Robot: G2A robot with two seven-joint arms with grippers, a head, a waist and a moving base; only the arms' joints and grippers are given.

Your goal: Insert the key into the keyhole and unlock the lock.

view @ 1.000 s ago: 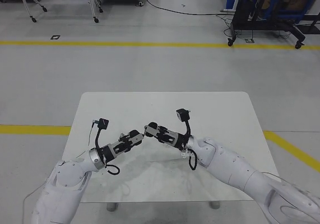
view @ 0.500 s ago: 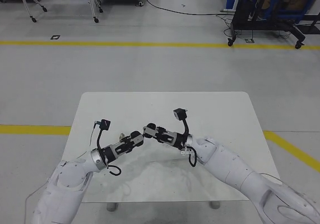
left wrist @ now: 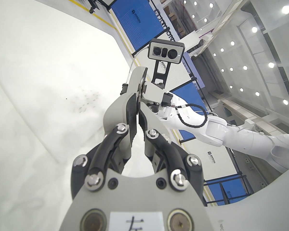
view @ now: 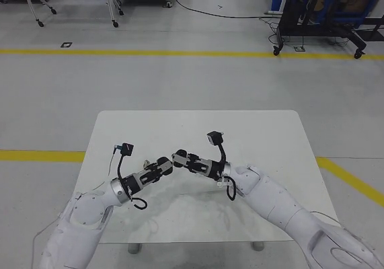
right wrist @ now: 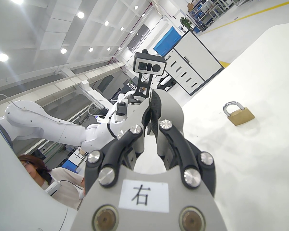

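- Workshop hall, pale floor with yellow lines. The work surface is a white table (view: 259, 134).
- The left pincer (left wrist: 136, 102) and the right pincer (right wrist: 152, 102) meet tip to tip above the middle of the table, each pointing at the other.
- Left pincer: pads pressed together, no real gap.
- Right pincer: pads likewise pressed together.
- A thin sliver of metal (left wrist: 141, 90) stands right at the tips where the two meet. I take it for the key. I cannot tell which pincer has hold of it, or whether both do.
- The padlock (right wrist: 238, 116) has a brass body and a silver shackle. It lies flat on the table ahead of the right pincer, past the meeting point and just beside the left pincer's fingers.
- Neither pincer touches the padlock. The shackle looks seated in the body, so it reads as locked. The keyhole is not visible.
- Step in hand, as I judge it: the key is being passed or re-gripped between the pincers. Insertion has not begun.
- Next move calls for one pincer to end up with a firm, straight hold on the key.
- The other pincer must drop to the padlock and steady or lift it, so the keyhole end faces the key.
- The padlock lies loose and is likely to slide or spin if pushed unheld.
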